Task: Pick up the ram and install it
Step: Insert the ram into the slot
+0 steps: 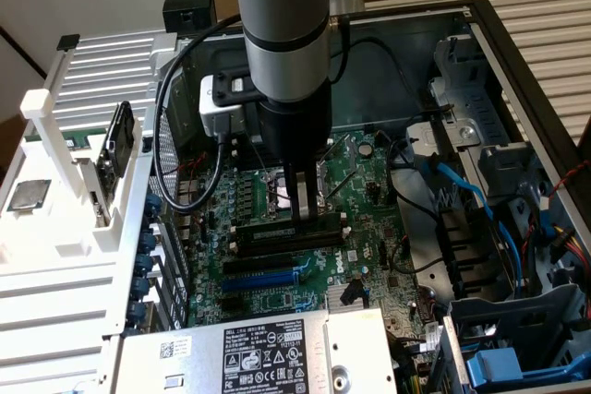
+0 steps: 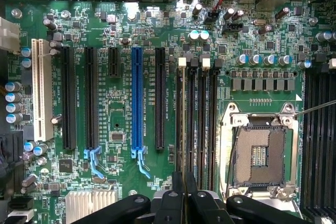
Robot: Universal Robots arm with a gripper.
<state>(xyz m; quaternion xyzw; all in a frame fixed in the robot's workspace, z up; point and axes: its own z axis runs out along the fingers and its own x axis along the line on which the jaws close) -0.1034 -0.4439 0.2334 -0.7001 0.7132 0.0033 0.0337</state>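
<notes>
Showing the gripper (image 1: pixel 300 214) closed on the ram (image 1: pixel 268 231), which stands directly beneath it in a memory slot on the motherboard (image 2: pixel 121 108), just beside the empty processor socket (image 2: pixel 260 153): pick-up evidently done, full seating unconfirmed, release not yet made.

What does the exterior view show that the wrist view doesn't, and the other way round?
Exterior: the robot arm, a white rack holding a silver processor chip, the labelled power supply. Wrist: the white expansion slot, the empty processor socket's contacts. Both: the green motherboard, the blue slot, the tool shut on the ram at the black memory slots.
</notes>
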